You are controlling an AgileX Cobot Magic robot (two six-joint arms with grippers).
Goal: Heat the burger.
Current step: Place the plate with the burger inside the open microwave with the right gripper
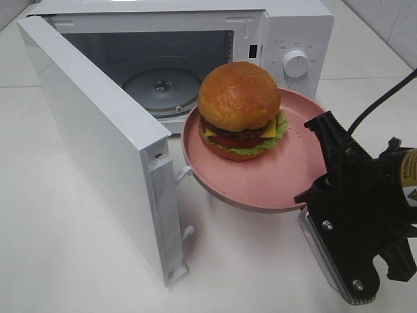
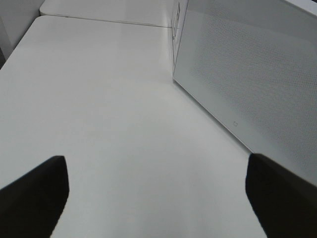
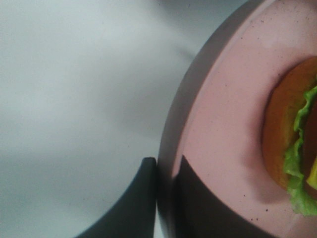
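The white table point(image 1: 65, 254) spreads under everything, and plain tabletop shows on the near side between the door and the plate; the white microwave point(image 1: 287, 26) stands at the far side, its control knob point(image 1: 296, 64) on the right of its front; its door point(image 1: 91, 137), hinged on the left, swings out toward the near side and walls off the left of the approach, with its free edge and latch hooks nearest the camera; inside the open cavity lies the round glass turntable point(image 1: 159, 88). The pink plate point(image 1: 287, 176) hangs in the air just in front of the cavity mouth, its shadow on the table below; its left rim comes near the door's upper latch hook, and its far rim overlaps the lower right of the opening in the high view. The burger point(image 1: 239, 107) sits upright on the plate, left of the plate's middle. The right gripper point(image 3: 166, 206) pinches the plate's near right rim, one finger on each face. The left gripper point(image 2: 158, 198) hovers over bare tabletop beside a dotted white microwave panel, fingers spread wide around nothing.
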